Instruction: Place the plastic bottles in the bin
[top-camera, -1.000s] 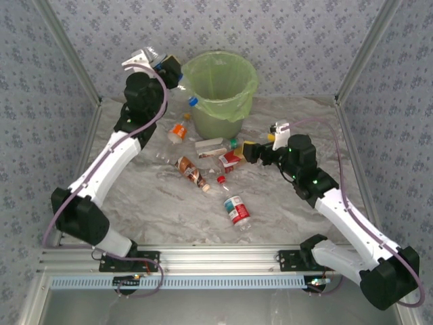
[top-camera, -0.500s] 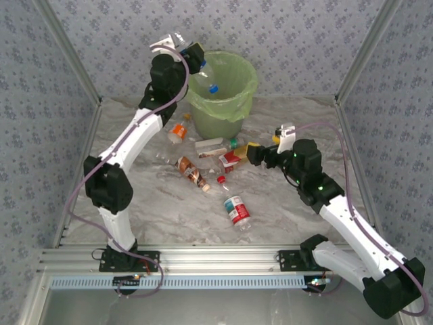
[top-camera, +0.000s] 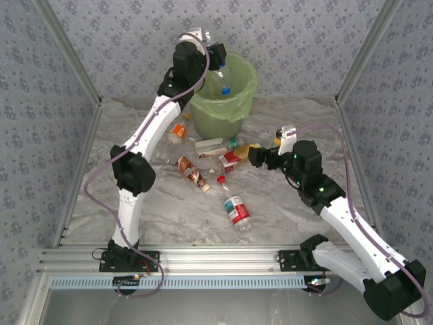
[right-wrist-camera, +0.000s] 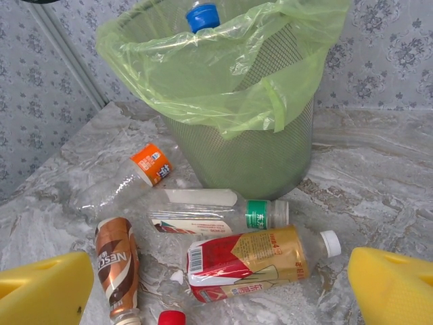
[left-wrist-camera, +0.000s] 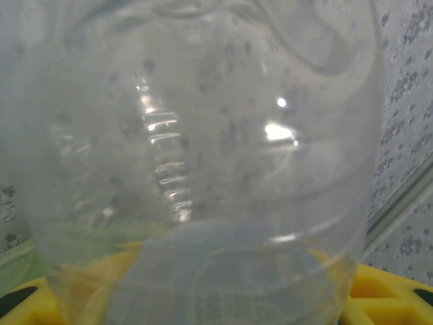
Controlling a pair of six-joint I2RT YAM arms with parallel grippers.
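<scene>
While the left gripper (top-camera: 218, 58) hangs over the bin (top-camera: 249, 87): its jaws are closed part-way on a clear bottle (top-camera: 226, 73), the blue cap (top-camera: 226, 89) pointing down inside the rim.
Left wrist view: the clear bottle's wall (left-wrist-camera: 203, 169) sits right against the lens, with yellow fingers (left-wrist-camera: 382, 291) pressed to its sides.
Bin: far centre of the table (top-camera: 169, 217), lined with a loose green bag.
Right gripper (top-camera: 250, 153): jaws spread wide with nothing between them, well above the table, right of the pile and facing it.
Pile: bottles lie on their sides just near of the bin, among them a red-label bottle (right-wrist-camera: 250, 264), a brown bottle (right-wrist-camera: 115, 267), a green-label bottle (right-wrist-camera: 223, 215) and an orange-label bottle (right-wrist-camera: 150, 164).
Stray: a red-and-white bottle (top-camera: 236, 210) lies apart, nearer the arms.
Weight: judged very light (they look empty).
Stiffness: thin walls, likely to dent under a hard squeeze.
Surface: smooth and probably slick, less so on the label.
Shape: round, so a nudge from one finger may roll it away.
Best hold: across the labelled middle, jaws square to the long axis, not on the cap or neck.
Nearest candidate: the red-label bottle, which lies between the right fingers' line of approach.
Risk: neighbours touch, so a closing finger may catch two.
</scene>
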